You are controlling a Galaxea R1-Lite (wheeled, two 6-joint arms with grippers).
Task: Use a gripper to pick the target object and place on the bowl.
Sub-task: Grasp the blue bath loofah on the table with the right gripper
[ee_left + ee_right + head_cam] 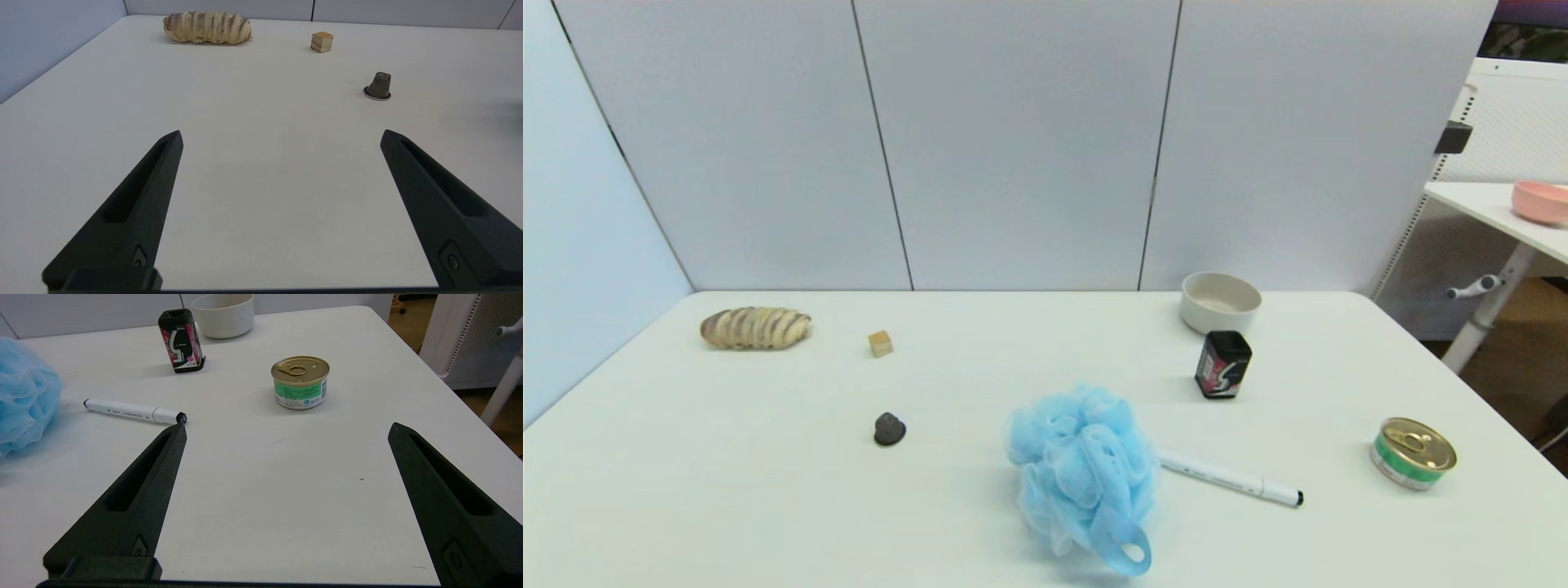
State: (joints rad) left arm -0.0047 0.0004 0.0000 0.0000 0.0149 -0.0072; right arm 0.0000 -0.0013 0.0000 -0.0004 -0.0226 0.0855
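Near table's front, centre: pouf (1086, 474) is lying, ribbon loop toward six o'clock.
Nearer arm: right gripper (286, 428), fingers gaping wide, is facing pouf around ten o'clock.
Left gripper (282, 136): also wide, idling.
Bowl (1221, 302): sitting at one o'clock from pouf.

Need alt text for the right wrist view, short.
Open right gripper low over the white table, holding nothing. Ahead lie a blue pouf, marker and green-labelled can; farther off stand a black tin and the off-white bowl.
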